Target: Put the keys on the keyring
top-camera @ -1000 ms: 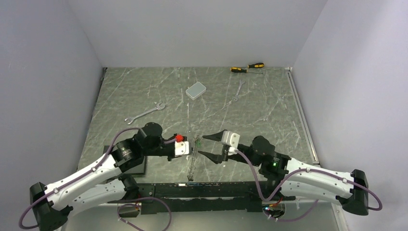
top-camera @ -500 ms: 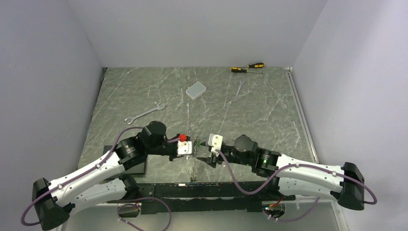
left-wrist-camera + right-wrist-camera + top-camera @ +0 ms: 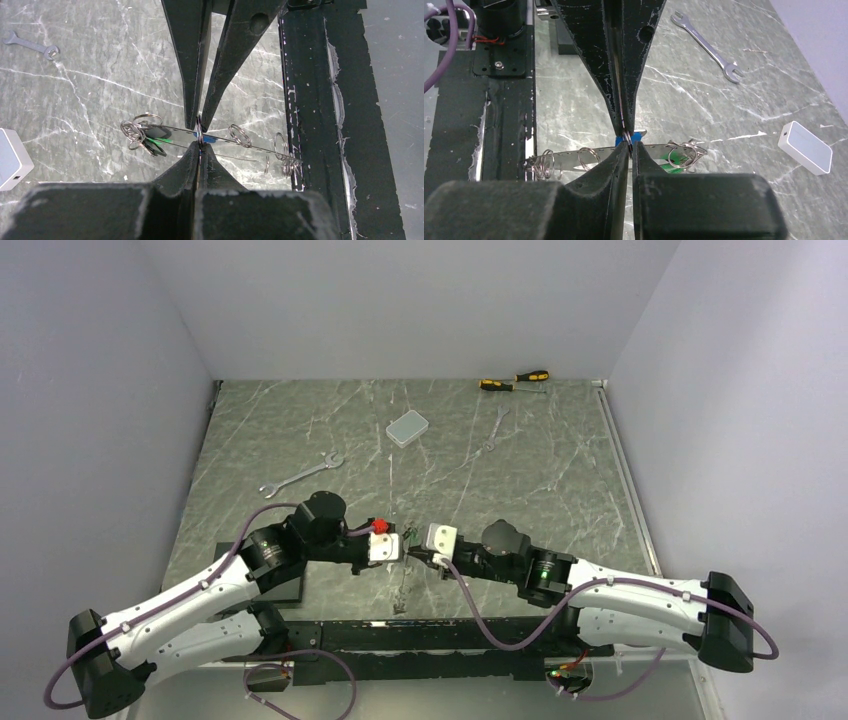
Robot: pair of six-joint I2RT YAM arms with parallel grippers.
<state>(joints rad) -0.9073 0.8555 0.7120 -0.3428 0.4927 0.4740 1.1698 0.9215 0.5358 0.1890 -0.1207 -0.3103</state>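
Both grippers meet tip to tip well above the table's near middle. My left gripper [image 3: 397,552] [image 3: 199,146] is shut on a small split ring [image 3: 199,132] beside the blue key [image 3: 210,140]. My right gripper [image 3: 418,558] [image 3: 628,145] pinches the same ring [image 3: 625,135] from the opposite side, its jaws almost touching. The keyring [image 3: 250,146] [image 3: 606,152] stretches thin and silvery under the tips, with loose split rings strung along it. The green key [image 3: 161,141] [image 3: 676,159] and black key [image 3: 150,148] lie bunched at its far end.
A silver wrench [image 3: 301,476], a grey box [image 3: 407,427], a second wrench [image 3: 495,428] and two yellow-and-black screwdrivers [image 3: 515,381] lie further back. The black base rail [image 3: 420,635] runs along the near edge, just past the keyring's near end.
My right arm came down beside the left gripper and its jaws went from wide open to closed on the small ring. The left gripper stayed shut and barely moved.
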